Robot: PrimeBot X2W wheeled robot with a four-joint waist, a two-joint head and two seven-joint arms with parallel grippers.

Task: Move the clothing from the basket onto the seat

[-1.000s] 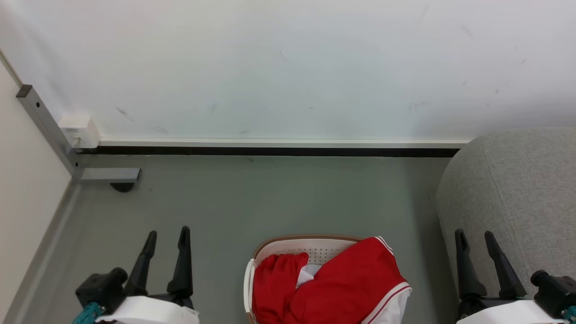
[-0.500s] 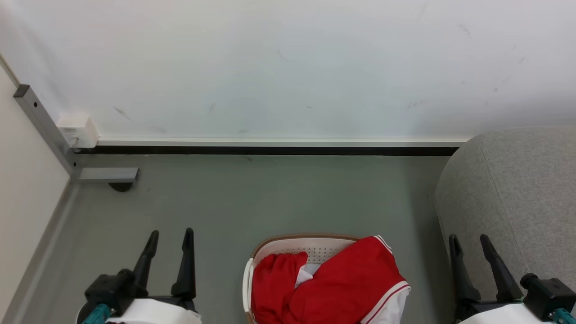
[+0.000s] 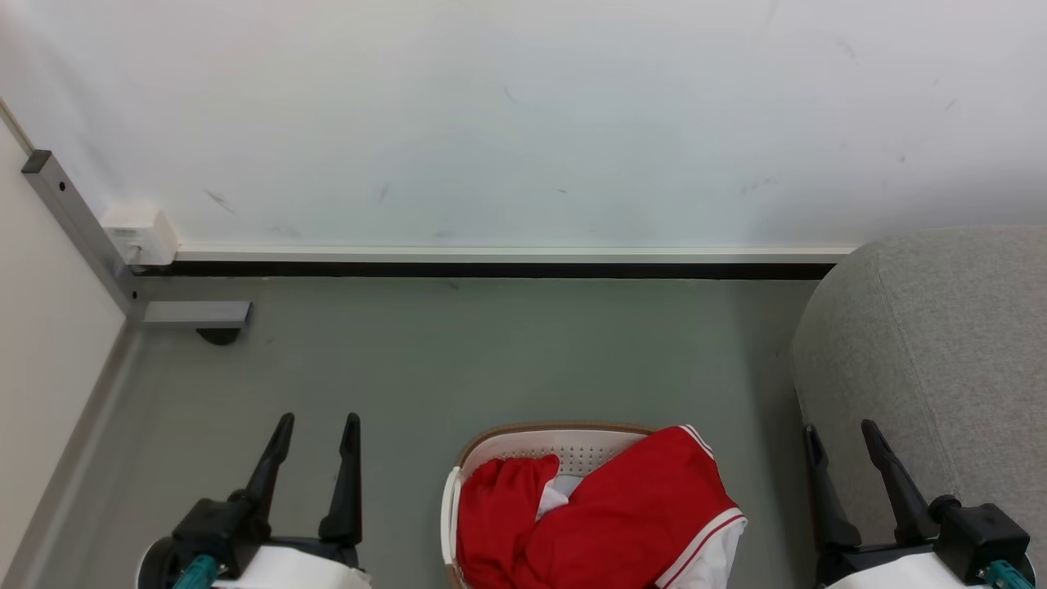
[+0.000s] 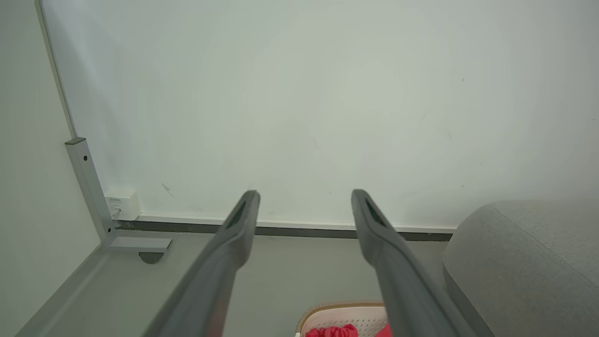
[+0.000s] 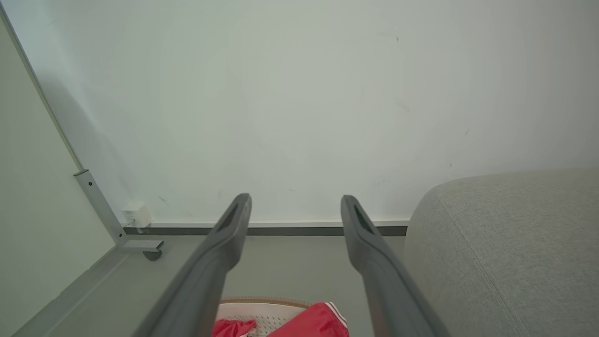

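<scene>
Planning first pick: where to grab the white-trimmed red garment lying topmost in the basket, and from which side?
Pinch the bunched middle of the white-trimmed red garment, coming straight down from above. It lies uppermost, spilling over the right rim of the basket, so nothing covers it. The right gripper, open and nearest the sofa, probably suits best.
</scene>
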